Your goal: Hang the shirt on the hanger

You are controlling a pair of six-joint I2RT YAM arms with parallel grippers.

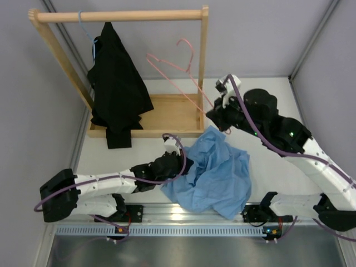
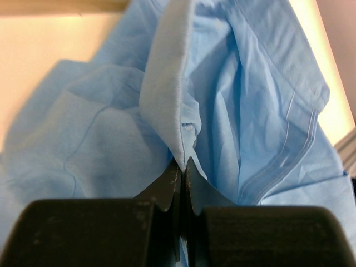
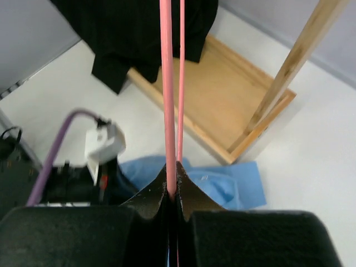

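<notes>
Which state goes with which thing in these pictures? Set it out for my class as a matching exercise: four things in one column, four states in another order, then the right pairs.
Things
1. shirt
2. hanger
3. black garment
4. wooden rack

States
A. hangs from the top rail
B. lies crumpled on the table, pinched in the jaws of the left gripper
C. held off the table in the shut jaws of the right gripper
D. stands at the far side of the table

Pairs: 1-B, 2-C, 3-A, 4-D
</notes>
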